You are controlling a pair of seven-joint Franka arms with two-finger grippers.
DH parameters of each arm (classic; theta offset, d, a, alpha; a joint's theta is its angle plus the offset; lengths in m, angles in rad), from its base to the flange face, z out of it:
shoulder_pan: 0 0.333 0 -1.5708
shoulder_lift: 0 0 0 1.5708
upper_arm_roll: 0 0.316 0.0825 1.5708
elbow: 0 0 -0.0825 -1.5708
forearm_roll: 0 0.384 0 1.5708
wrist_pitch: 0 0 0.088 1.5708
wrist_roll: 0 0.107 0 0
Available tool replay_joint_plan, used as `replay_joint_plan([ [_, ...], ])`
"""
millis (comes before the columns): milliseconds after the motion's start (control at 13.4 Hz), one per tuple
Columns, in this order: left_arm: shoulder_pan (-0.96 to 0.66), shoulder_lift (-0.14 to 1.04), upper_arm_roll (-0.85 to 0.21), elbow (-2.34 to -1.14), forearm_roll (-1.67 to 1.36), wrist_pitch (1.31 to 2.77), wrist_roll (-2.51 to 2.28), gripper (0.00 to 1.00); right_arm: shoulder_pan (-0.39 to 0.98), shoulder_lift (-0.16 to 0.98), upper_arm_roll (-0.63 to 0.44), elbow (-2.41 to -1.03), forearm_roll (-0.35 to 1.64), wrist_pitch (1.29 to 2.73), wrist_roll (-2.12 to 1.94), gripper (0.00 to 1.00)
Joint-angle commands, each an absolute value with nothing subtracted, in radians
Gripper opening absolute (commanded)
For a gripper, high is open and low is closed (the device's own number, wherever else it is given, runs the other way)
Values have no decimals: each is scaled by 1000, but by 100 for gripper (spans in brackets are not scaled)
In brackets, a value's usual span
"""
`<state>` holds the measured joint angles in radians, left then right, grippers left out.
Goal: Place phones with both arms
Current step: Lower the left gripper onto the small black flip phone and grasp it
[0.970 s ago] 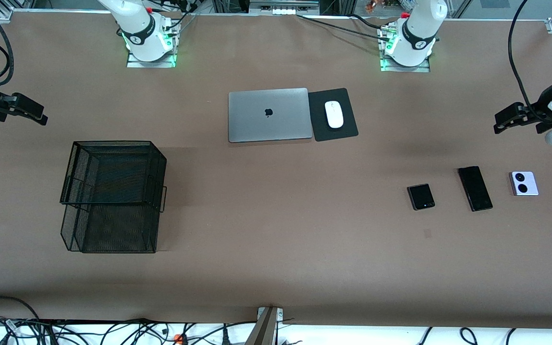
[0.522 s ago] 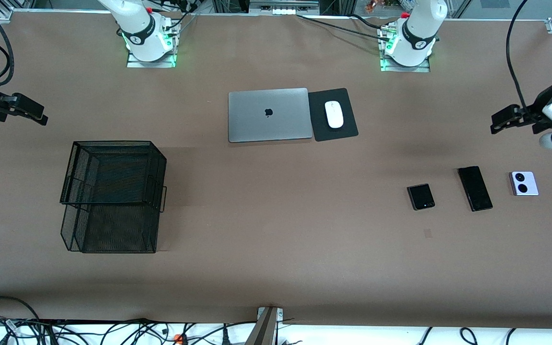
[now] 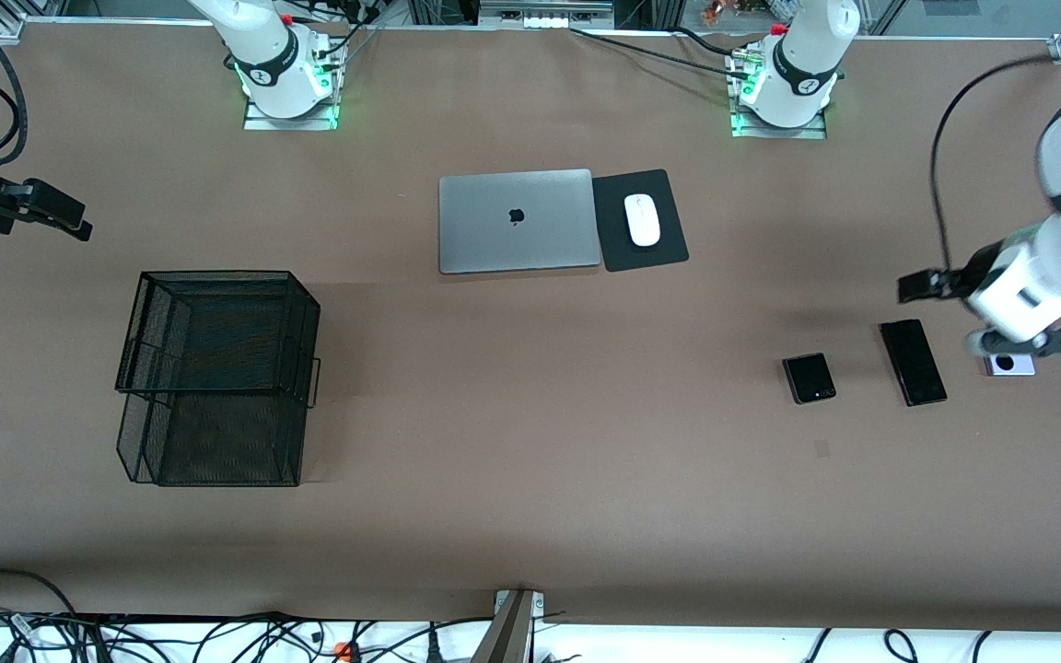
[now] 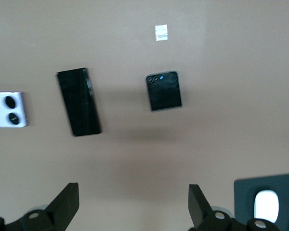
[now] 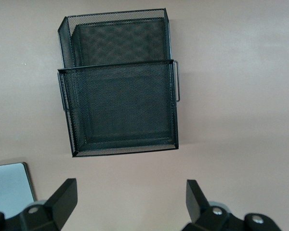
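Three phones lie in a row toward the left arm's end of the table. One is a small squarish black phone (image 3: 809,378) (image 4: 164,90), one a long slim black phone (image 3: 913,362) (image 4: 79,102). The third is a white-lavender phone (image 3: 1011,365) (image 4: 8,109), partly covered in the front view by the left arm's hand (image 3: 1014,295). My left gripper (image 4: 133,207) hangs open and empty over bare table beside the row, touching no phone. My right gripper (image 5: 130,202) is open and empty, waiting high beside the mesh basket at the right arm's end.
A black wire-mesh basket (image 3: 217,368) (image 5: 118,82) stands toward the right arm's end. A shut silver laptop (image 3: 517,221) (image 5: 7,185) lies mid-table, beside a black mouse pad (image 3: 613,244) (image 4: 243,192) with a white mouse (image 3: 642,220) (image 4: 266,204).
The left arm has swung in from the table's end and come over the phones; its hand now covers part of the white-lavender phone. The right arm has not moved.
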<state>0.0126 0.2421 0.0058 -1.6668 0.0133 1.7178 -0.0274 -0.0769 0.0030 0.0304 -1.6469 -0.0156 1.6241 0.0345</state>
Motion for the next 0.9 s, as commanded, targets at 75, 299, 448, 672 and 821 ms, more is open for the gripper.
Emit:
replay_joint_plan([
  [75,6,258,2,-1845,-15,2010,-58,100,-78,-3,32,-1640,-5,1617,40,100],
  [299,5,320,0,-1951,-15,2268,-66,100,-78,-3,32,-1640,-5,1617,38,100],
  [448,5,379,-26,-1954,-15,2331,-134,100,-78,-3,32,-1641,-3,1617,40,100],
  [672,-9,451,-35,-1974,-15,2446,-192,100,-78,-3,32,-1640,-3,1617,38,100],
  [821,-9,480,-35,-1985,-12,2494,-192,100,-78,-2,34,-1641,-3,1617,40,100],
])
